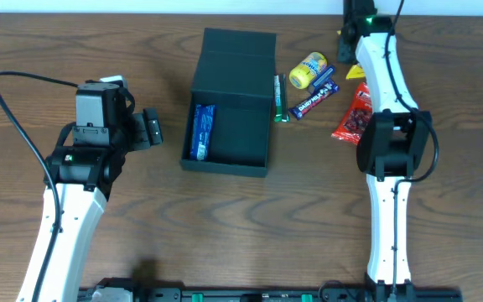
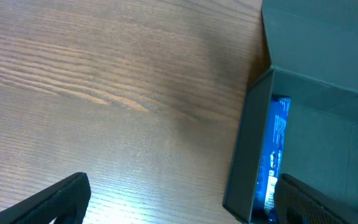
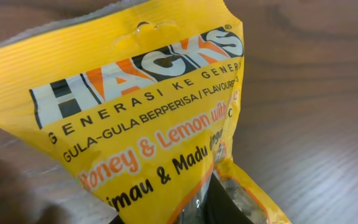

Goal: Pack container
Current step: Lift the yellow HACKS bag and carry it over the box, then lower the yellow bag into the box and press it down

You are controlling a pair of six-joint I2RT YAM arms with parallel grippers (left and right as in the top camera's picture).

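container sits mid-counter, open, its near wall facing the arms' bases, and inside it one blue packet lies lengthwise along the left wall, with the rest of the dark floor bare. the flap lid is folded back flat on the far side of it. outside, just beside the right wall, a thin green packet stands on its edge on the wood-grain counter. over to the left claw: spread as wide as it goes, nothing between its fingers, hanging just left of the container's left wall, and its own camera looks straight at that wall and the blue packet behind it. further right, a red packet lies beside the right arm, then a dark blue chocolate bar set at a slant, then a yellow pouch beyond it, all near one another and apart from the container. farthest out, the right claw is at the far right corner of the spread, its jaws nearly together and pinching the lower edge of a yellow hacks packet, honey and lemon on the label, which fills the wrist view, with one dark finger pressed on the crumpled edge.
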